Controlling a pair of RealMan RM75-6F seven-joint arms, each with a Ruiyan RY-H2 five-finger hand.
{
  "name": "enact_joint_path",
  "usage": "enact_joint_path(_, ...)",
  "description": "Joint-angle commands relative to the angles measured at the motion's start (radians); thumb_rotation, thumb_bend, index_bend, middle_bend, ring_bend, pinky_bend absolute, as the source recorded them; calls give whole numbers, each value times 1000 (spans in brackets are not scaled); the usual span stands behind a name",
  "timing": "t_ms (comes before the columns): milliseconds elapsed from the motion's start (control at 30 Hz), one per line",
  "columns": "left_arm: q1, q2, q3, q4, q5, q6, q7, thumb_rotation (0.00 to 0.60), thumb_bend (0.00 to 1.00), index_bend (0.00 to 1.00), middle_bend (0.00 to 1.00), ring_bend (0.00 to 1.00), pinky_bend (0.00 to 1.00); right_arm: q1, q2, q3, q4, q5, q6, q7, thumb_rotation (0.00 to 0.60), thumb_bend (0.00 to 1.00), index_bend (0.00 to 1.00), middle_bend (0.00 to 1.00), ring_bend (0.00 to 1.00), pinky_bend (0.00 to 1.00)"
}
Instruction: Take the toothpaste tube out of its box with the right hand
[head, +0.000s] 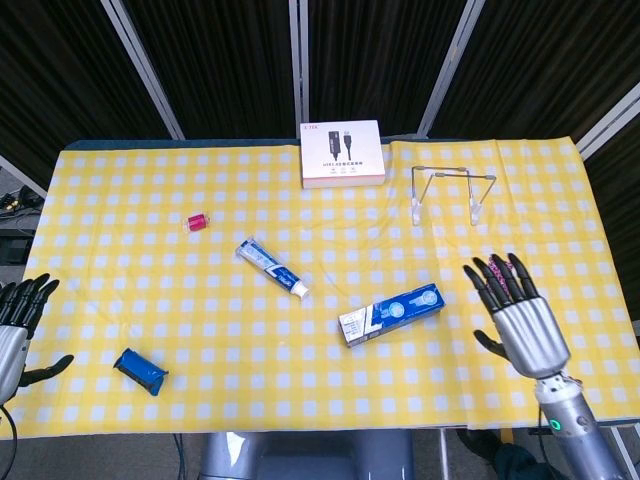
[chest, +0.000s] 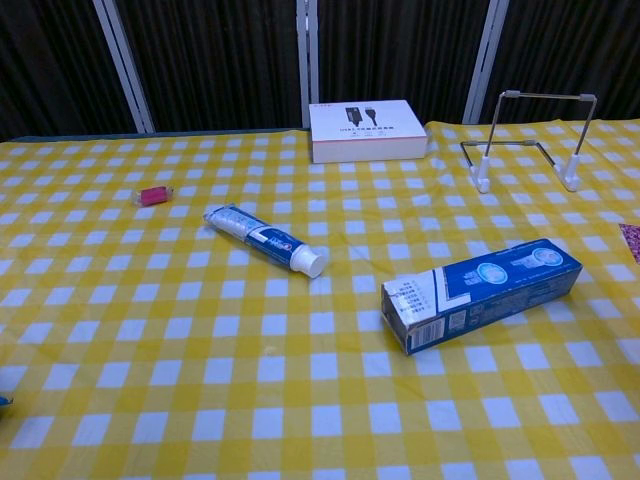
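Since the toothpaste tube (head: 272, 268) lies on the cloth, well apart from its box (head: 391, 313), the extraction seems finished. Both the right hand (head: 522, 315) and left hand (head: 14, 326) hover spread, holding nothing; probably only withdrawal remains.

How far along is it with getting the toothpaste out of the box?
It looks done: the tube lies on the cloth, apart from the box, which rests on its side. Nothing is in hand now; the right hand is off to the box's right with fingers spread, holding nothing. The left hand sits idle at the table's edge.
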Motion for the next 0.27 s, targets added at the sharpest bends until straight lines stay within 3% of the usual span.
enact_joint_path(33, 4, -4, -1, 7, 10, 12, -6, 600, 0, 0, 0, 0, 0, -73, 20, -20, 79, 13, 66, 49, 600, 0, 51, 27, 0, 0)
enact_joint_path(267, 7, -3, 0, 12, 14, 19, -17, 600, 0, 0, 0, 0, 0, -110, -4, -20, 211, -1, 92, 145, 600, 0, 59, 23, 0, 0)
